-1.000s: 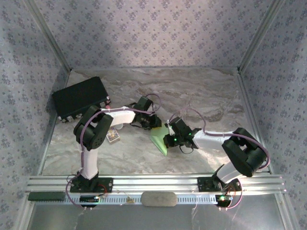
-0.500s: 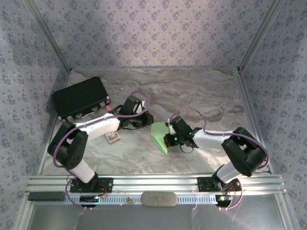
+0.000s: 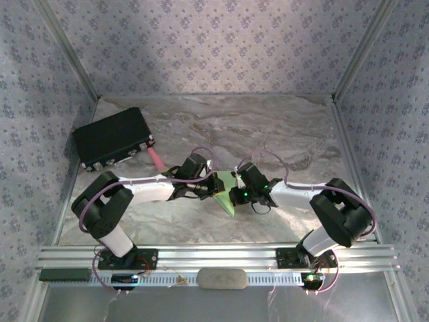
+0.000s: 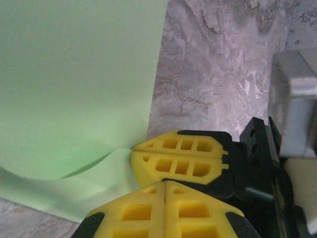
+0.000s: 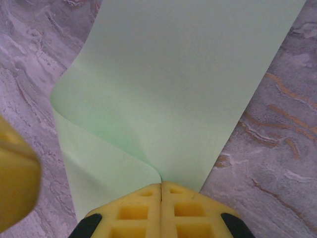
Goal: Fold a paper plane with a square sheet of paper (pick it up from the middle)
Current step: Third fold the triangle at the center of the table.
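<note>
The square sheet of paper is pale green and lies mid-table, bent into a loose fold. My right gripper is shut on the sheet where the two layers meet, and the paper fans out ahead of it. My left gripper is shut just beside and above the right gripper, its tips at the edge of the sheet, with no paper seen between its jaws. One left finger shows blurred at the left. From above, the left gripper and the right gripper face each other across the paper.
A big black box stands at the back left, with a pink cylinder beside it. The aluminium rail runs along the near edge, with a grey oblong pad in front. Patterned walls close in three sides.
My left arm rose and drew back to the left, then swung to the paper's left edge while its jaws closed. The right gripper has kept its hold and place.
</note>
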{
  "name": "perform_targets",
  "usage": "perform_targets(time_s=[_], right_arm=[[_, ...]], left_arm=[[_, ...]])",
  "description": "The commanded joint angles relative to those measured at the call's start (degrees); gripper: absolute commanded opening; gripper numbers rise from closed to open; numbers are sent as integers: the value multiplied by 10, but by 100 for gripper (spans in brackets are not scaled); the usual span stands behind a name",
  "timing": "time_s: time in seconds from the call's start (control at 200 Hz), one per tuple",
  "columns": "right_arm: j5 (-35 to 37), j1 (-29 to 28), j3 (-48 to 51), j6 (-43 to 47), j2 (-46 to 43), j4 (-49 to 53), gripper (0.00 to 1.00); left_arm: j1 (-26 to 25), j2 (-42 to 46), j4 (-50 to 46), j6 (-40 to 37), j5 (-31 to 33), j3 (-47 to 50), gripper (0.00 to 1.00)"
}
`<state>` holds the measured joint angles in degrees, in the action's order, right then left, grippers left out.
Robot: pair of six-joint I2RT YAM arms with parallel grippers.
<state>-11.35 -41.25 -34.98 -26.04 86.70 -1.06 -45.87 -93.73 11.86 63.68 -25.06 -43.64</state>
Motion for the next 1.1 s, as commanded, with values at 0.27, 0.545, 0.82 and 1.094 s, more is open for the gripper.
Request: perform_targets(time_s=[0.27, 0.545, 0.82, 1.094], right_arm=[[5, 4, -4, 8, 9, 16, 0], [5, 4, -4, 7, 10, 16, 0], [5, 4, -4, 7, 10, 16, 0], [5, 4, -4, 6, 12, 15, 0]], left_arm=[[-4, -32, 20, 15, 0, 7, 0], [-7, -49, 12, 5, -3, -1, 1], [-9, -55, -31, -16, 13, -2, 0], [-11, -68, -45, -29, 23, -3, 0]])
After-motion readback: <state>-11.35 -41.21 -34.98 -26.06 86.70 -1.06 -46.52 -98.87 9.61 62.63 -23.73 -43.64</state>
